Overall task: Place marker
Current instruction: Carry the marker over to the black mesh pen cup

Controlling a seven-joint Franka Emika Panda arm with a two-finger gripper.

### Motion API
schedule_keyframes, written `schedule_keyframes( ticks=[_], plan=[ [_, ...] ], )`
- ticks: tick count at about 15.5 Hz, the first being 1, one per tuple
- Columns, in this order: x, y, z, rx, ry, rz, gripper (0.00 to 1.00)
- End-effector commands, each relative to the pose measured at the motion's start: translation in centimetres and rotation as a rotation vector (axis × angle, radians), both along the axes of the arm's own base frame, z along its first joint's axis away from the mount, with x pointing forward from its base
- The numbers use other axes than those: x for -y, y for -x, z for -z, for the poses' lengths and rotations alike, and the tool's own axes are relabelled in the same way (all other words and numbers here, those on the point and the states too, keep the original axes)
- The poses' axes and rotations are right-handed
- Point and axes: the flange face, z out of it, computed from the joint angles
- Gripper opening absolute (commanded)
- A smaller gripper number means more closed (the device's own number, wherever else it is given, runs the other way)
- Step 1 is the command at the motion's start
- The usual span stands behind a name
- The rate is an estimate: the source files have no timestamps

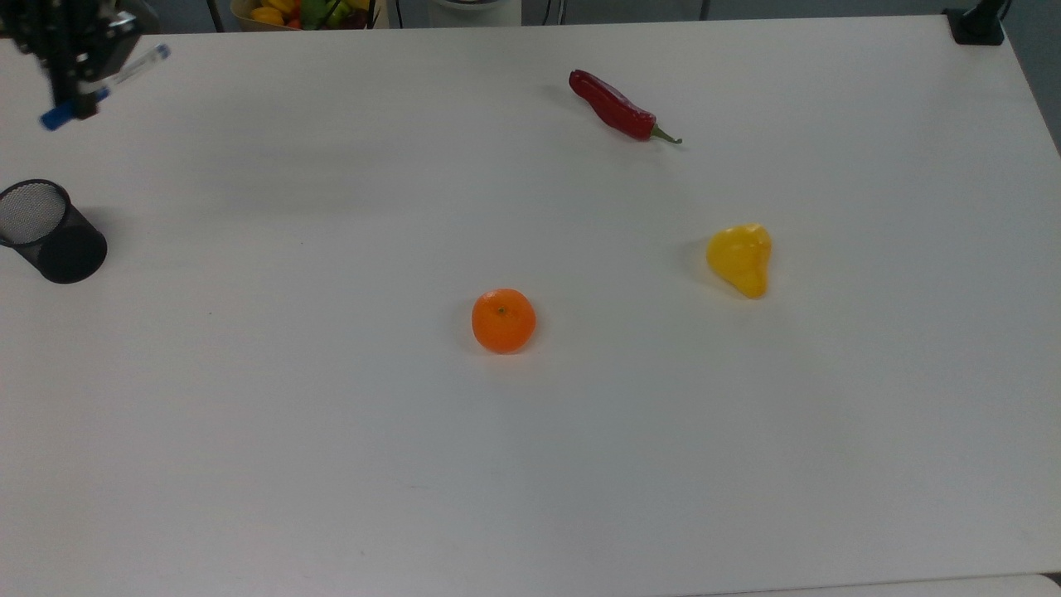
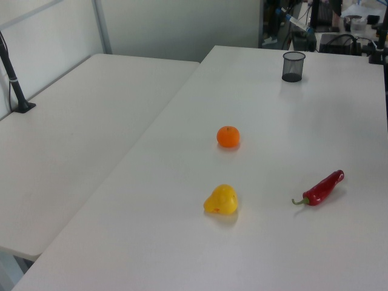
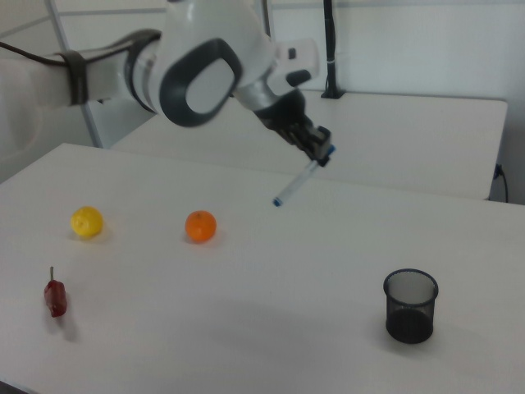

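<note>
Gripping marker [image 3: 297, 180] tilted, gripper [image 3: 318, 152] above mesh cup [image 3: 410, 305].

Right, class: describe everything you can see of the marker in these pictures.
The marker is a slim pen with a white barrel and blue at both ends. It hangs tilted in the air, clear of the table, clamped near one end by the gripper jaws, its free end pointing downward. In the top view it sits near the mesh cup, not yet above it.
</note>
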Motion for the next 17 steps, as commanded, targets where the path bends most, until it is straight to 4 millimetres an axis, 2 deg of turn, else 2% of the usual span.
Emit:
schedule_keyframes(
  ticks=[1,3,5,8,14,17],
  plan=[
    [5.1,0.7,1.3,0.107,0.088,0.065,0.0],
    [7.6,0.3,3.4,0.152,0.128,0.095,0.0],
    [9.4,0.3,4.7,0.212,0.164,0.123,0.0],
    [11.6,1.2,6.9,0.269,0.206,0.154,0.0],
    [11.3,1.5,13.3,0.426,0.302,0.137,0.0],
    [11.5,0.9,15.8,0.423,0.313,0.132,0.0]
  ],
)
